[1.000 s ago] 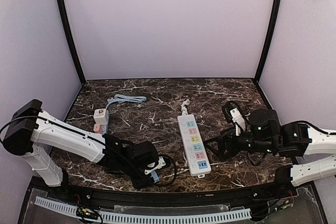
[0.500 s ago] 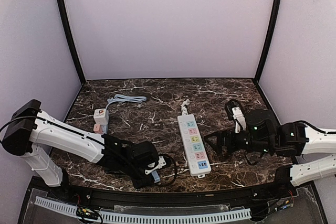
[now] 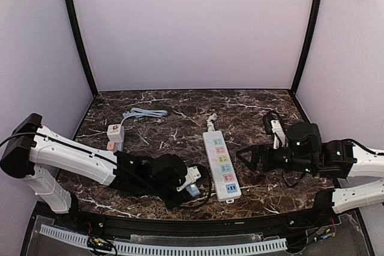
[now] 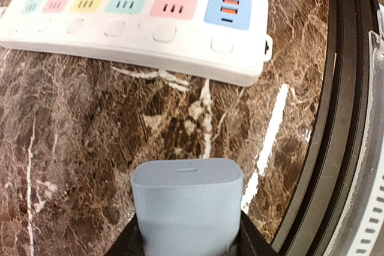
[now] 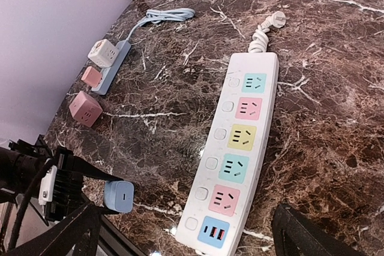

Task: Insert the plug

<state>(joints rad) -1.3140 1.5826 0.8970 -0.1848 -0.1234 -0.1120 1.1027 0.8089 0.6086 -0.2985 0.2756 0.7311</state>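
Note:
A pale blue plug point(image 4: 187, 205) sits between the dark fingers of my left gripper point(image 4: 187, 241), which is shut on it; the plug's end with a small slot is turned up toward the wrist camera. The top view shows this gripper point(image 3: 191, 189) low over the table's near edge, just left of the white power strip point(image 3: 221, 165). The strip point(image 4: 138, 22) lies ahead of the plug, its blue USB end nearest, with coloured sockets in a row. My right gripper point(image 3: 246, 157) hovers open to the right of the strip point(image 5: 240, 148), nothing between its fingers. The plug point(image 5: 119, 196) also shows at that view's lower left.
At the back left lie a white cube adapter point(image 3: 115, 130) on a small blue strip with a coiled cable point(image 3: 144, 113), and pink cubes point(image 5: 85, 108) beside it. A black rail point(image 4: 342, 118) runs along the table's front edge, close to the plug.
My left gripper has shut on the plug and carried it rightward toward the strip's near end. The right gripper has shifted slightly and stays open.

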